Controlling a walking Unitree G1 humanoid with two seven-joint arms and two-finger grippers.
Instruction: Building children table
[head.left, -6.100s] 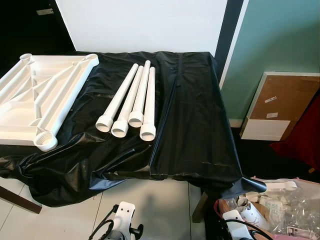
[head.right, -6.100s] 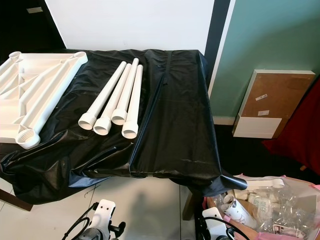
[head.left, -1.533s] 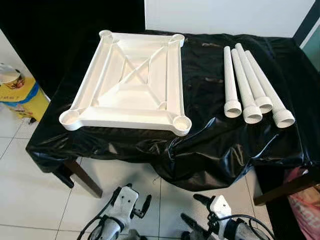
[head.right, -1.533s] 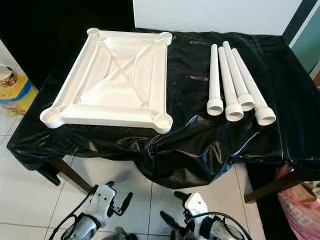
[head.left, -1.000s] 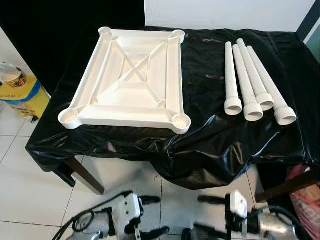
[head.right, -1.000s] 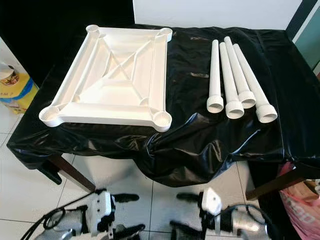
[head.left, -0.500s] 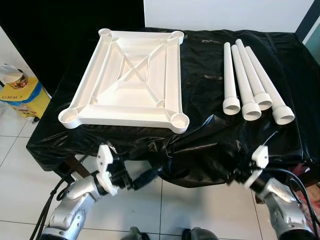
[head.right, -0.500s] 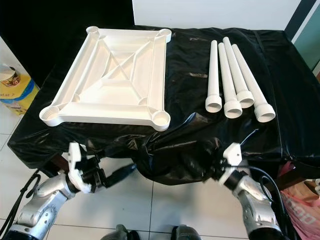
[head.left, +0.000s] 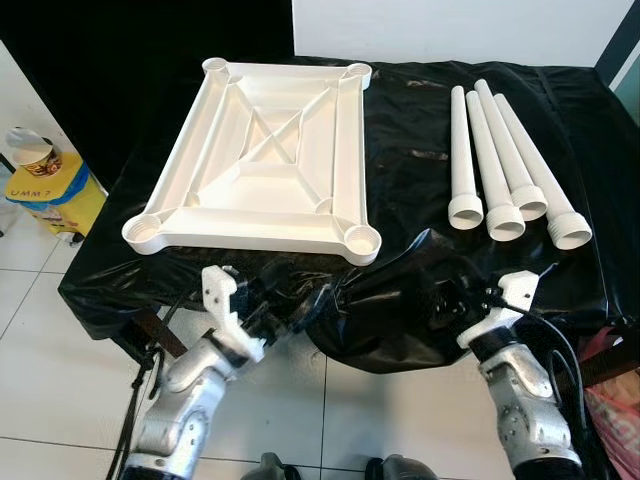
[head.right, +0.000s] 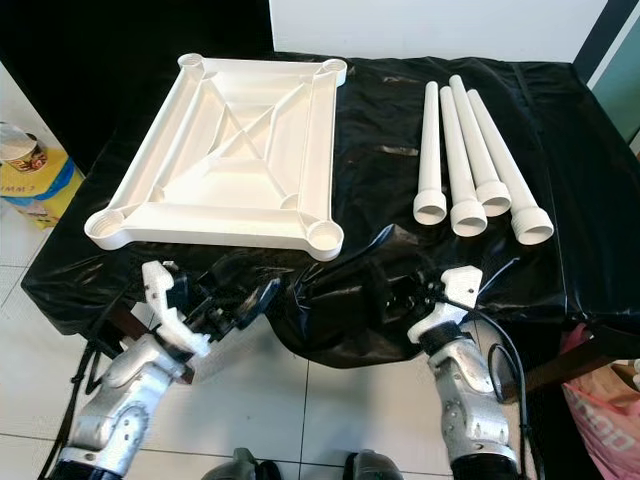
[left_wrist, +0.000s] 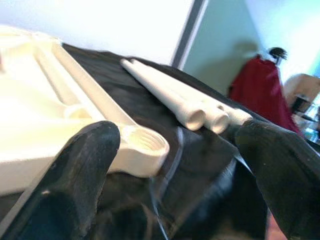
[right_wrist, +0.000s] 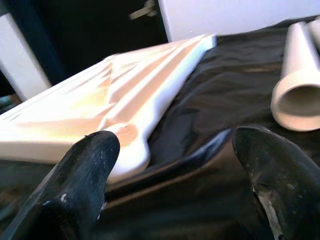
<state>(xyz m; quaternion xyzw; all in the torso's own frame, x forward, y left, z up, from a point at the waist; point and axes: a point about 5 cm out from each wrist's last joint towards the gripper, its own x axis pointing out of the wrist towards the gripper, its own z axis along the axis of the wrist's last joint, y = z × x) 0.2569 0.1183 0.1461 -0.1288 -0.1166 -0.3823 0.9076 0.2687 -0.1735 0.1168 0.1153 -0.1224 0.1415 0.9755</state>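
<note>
Approaching: I have both arms raised at the near edge of the black-sheeted table (head.left: 400, 180).
Tabletop: white ribbed plastic square tabletop (head.left: 262, 160), underside up, far-left area, sockets at corners.
Legs: four white plastic tube legs (head.left: 505, 165) at far right, long axes running near-to-far, open ends toward me.
Left gripper (left_wrist: 175, 165): jaws apart, facing near-right socket.
Right gripper (right_wrist: 170, 165): jaws apart, nearer the legs; likely first grab.

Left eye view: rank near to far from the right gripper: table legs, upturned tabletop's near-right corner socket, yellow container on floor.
From right gripper:
1. Table legs, ahead, slightly right.
2. Corner socket, ahead-left; close to 1, hard to call.
3. Yellow container, far left on floor.
</note>
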